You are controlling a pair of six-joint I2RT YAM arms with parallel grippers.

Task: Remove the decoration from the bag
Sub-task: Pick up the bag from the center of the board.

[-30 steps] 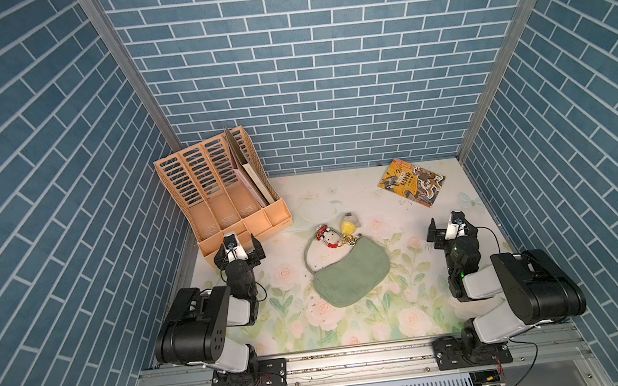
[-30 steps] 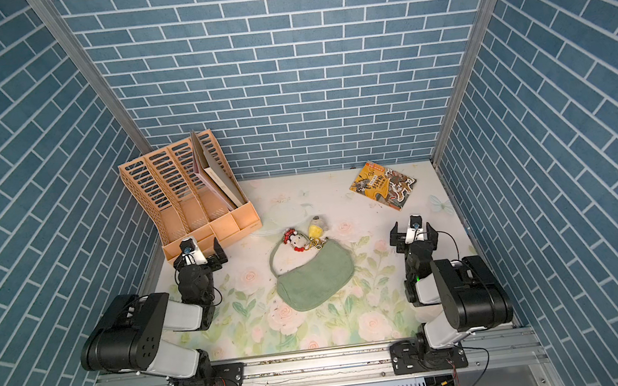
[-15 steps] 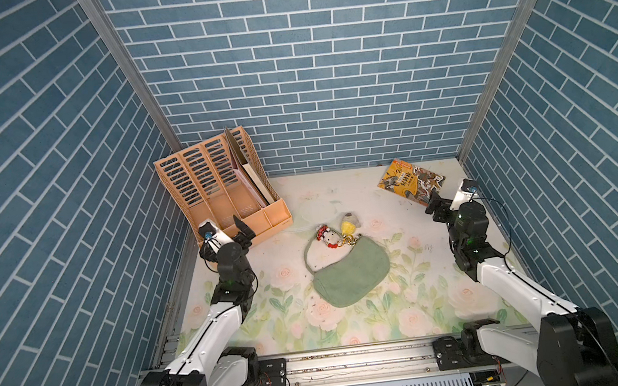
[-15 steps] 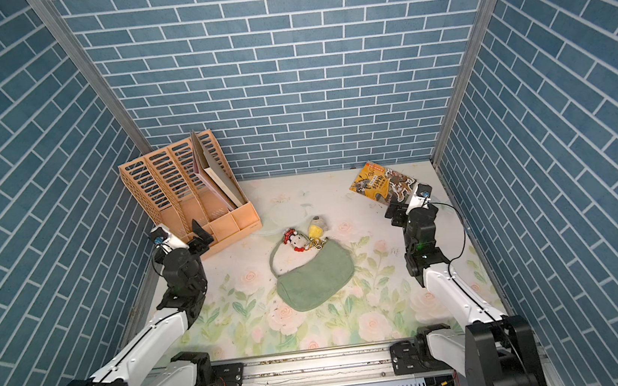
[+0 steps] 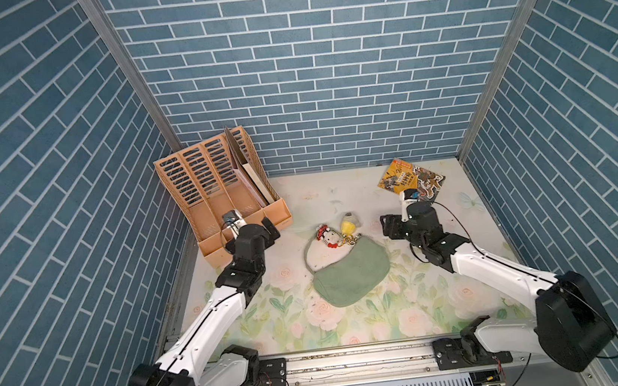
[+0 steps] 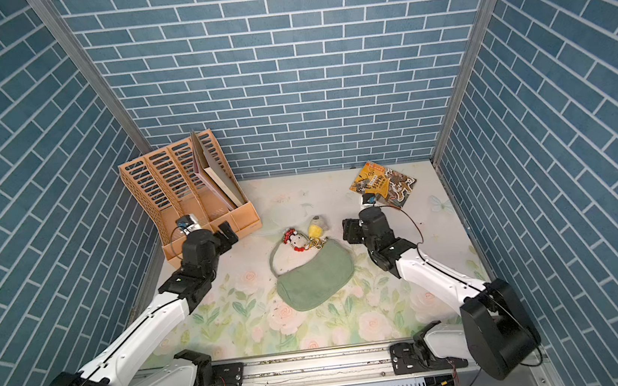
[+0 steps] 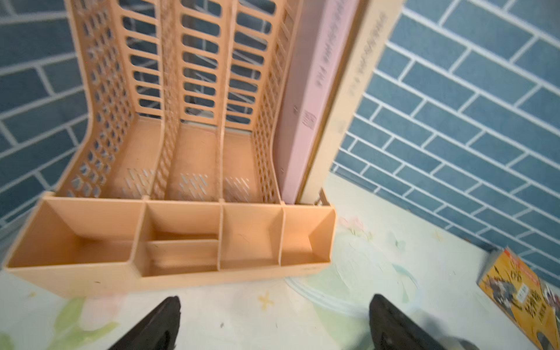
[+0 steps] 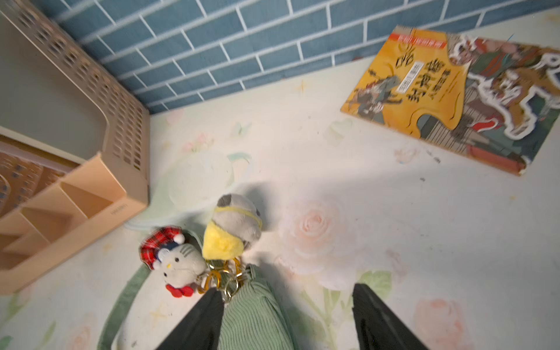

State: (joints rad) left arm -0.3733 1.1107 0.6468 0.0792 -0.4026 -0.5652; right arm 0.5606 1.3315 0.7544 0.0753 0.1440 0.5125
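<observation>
In both top views, on flowery mat (image 5: 410,316): soft sage-green half-moon fabric bag (image 5: 351,275), two fuzzy plush charms (image 5: 327,236) clipped on. Left wrist view: holey peach plastic rack (image 7: 181,242), two books (image 7: 306,91) in end slot; left gripper (image 7: 272,303) spread, empty. Right wrist view: right gripper (image 8: 285,291) spread, empty, over ribbed bag end.

Bold black characters on the book (image 8: 439,91) read 封神榜.

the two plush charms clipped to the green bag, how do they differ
The cat charm is white with a red plaid cap and red bow; the yellow-grey charm has neither. The cat charm shows a face; the yellow-grey charm shows none here. The cat charm lies nearer the peach file rack, the yellow-grey charm nearer the book. Both are small plush toys clipped by metal clasps to the same end of the bag.
</observation>
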